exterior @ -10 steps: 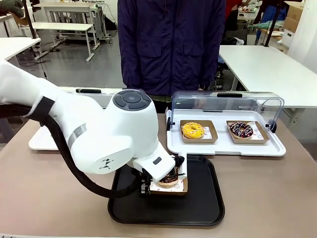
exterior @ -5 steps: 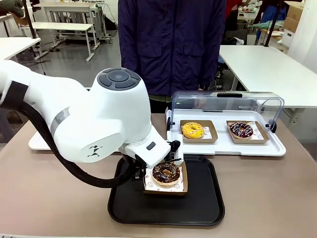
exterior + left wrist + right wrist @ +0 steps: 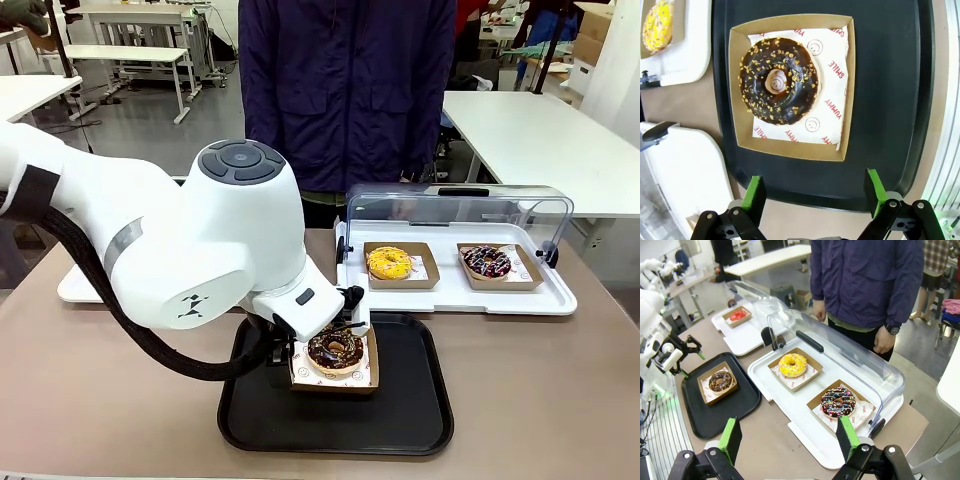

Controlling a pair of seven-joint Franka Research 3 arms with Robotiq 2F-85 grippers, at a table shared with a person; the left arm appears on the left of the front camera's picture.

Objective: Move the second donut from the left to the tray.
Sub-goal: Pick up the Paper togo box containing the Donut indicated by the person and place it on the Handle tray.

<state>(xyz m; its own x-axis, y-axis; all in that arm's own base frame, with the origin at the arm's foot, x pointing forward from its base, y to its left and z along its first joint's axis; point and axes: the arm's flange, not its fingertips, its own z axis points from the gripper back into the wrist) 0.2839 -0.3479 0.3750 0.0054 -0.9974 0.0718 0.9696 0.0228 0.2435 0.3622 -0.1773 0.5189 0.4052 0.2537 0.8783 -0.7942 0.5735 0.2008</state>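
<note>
- We see our left gripper (image 3: 812, 192) now spread wide and lifted clear of the chocolate crumb donut (image 3: 335, 349); a second ago it was down over it.
- The donut sits in its holder on the black tray (image 3: 420, 410), near the far edge, so delivery looks done.
- Right gripper (image 3: 786, 440) spread, empty.
- Four donuts, two white display trays (image 3: 800, 410).

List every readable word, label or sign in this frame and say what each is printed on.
"SMILE": red print on the white paper liner under the chocolate crumb donut, left wrist view.
"YUMMY": red print on the same liner, several times.
Smiley-face signs: on the same liner.
Print on the liner under the sprinkle donut: too small to read.
</note>
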